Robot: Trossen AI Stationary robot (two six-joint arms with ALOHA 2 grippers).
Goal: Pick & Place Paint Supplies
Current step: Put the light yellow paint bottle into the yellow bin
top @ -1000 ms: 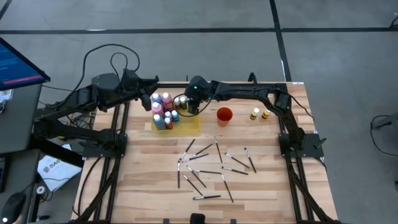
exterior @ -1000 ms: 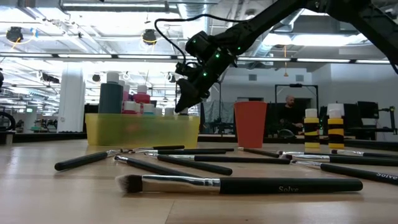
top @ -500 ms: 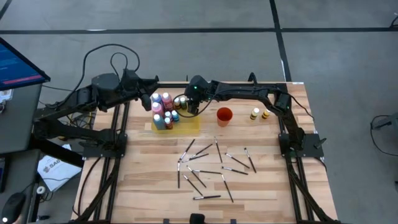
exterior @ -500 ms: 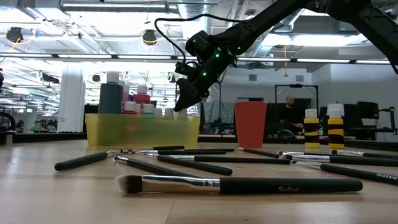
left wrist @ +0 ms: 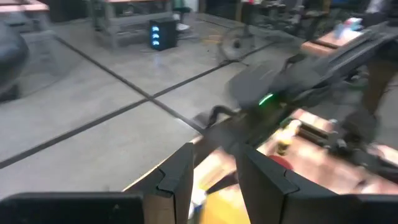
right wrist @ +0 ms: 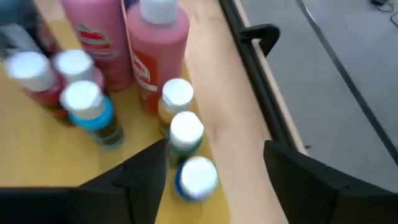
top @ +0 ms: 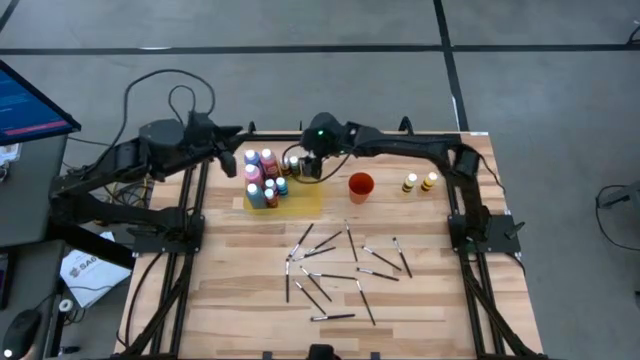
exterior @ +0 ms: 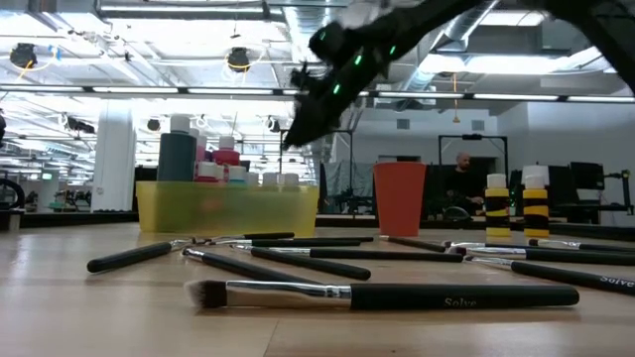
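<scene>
Right claw (right wrist: 205,171) hangs with its jaws spread wide and empty just above the paint bottles (top: 266,178), which stand clustered in the yellow bin (top: 305,197). Left claw (left wrist: 214,180) hovers off the bin's far-left corner, past the desk (top: 420,290) edge; its fingers stand slightly apart with nothing between them. Right of the bin stand an orange-red cup (top: 360,186) and two yellow bottles (top: 419,183). Near the bin's front side, dark brushes (top: 335,270) lie scattered.

A pale wooden surface (top: 250,300) stands on a grey concrete floor (top: 320,25) crossed by dark lines, a lit monitor (top: 30,105) to one side, bright ceiling lamps (exterior: 238,59) overhead.
</scene>
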